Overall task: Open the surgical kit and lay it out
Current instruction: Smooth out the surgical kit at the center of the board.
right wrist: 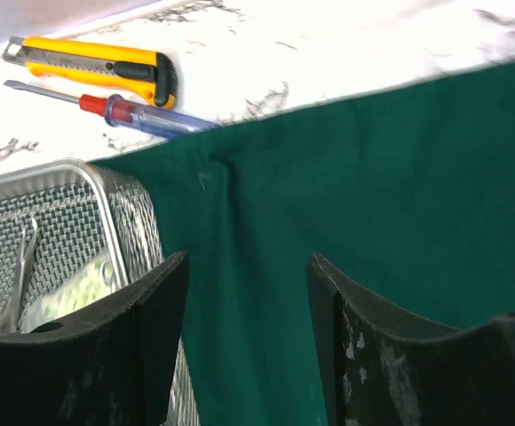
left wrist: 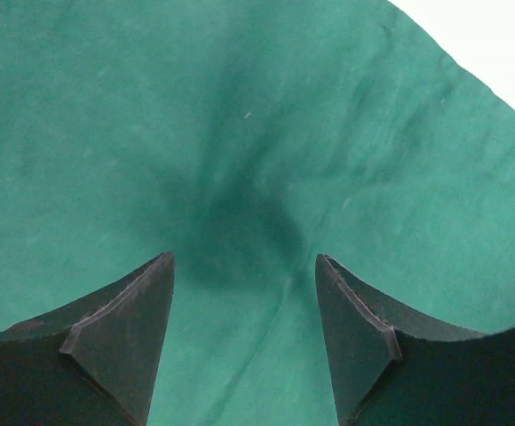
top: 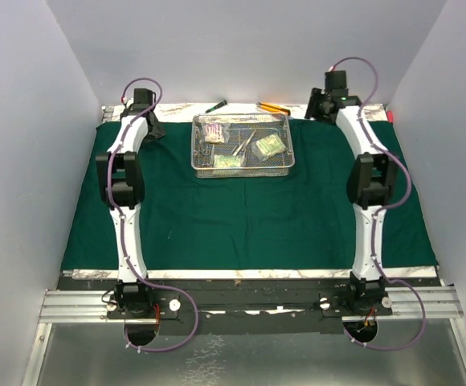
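The surgical kit lies unwrapped. Its dark green cloth is spread flat over the table, and the silver wire-mesh tray stands on its far middle. Inside the tray are three small packets, two of them greenish, and slim steel instruments. My left gripper is at the cloth's far left corner. In the left wrist view it is open just above the cloth, nothing between its fingers. My right gripper is at the far right; it is open over the cloth's far edge, beside the tray.
Beyond the cloth's far edge, on the marbled tabletop, lie a yellow utility knife and a red-and-clear-handled screwdriver. A green-handled tool lies behind the tray. White walls enclose the table on three sides.
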Available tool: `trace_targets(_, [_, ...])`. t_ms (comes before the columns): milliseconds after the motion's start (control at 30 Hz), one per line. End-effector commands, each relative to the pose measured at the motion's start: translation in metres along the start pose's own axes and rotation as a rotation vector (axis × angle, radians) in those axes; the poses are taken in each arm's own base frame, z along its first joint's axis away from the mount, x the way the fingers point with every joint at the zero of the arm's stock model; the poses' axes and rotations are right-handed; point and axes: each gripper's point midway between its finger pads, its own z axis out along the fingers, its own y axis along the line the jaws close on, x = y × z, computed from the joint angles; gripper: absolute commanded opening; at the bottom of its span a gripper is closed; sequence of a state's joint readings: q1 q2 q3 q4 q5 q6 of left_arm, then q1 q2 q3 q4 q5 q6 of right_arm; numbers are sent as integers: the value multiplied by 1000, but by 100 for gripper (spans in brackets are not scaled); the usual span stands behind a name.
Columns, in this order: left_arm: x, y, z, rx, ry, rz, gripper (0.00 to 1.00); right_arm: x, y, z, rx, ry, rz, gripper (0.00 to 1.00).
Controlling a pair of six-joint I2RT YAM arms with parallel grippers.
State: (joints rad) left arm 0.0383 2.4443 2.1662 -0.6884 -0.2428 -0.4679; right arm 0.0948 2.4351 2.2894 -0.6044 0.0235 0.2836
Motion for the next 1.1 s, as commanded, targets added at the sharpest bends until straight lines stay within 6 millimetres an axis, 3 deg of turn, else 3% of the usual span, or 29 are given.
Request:
trace_targets(0, [-24,20,-74,17,-48,16,66,0,-46,-76,178,34,88,60])
trace_targets(200, [13,83,-121,-64,-4,-62,60,89,-120,-138,434,186,263,54])
trace_targets(367, [71,136,-140,-126,52,-153,56,167,-179,-190,546,267,487,45])
trace_targets(500, [103,170,-147,-165,62,-229,54,204,-209,-221,637,275,566,40])
trace_targets(700, [147,209,-157,-237,88,-333,52,251,-228,-239,712,314,713,32])
trace_targets(1067, [209,272,-160,-430,147,-474,54,302,-251,-253,831,384,824,32])
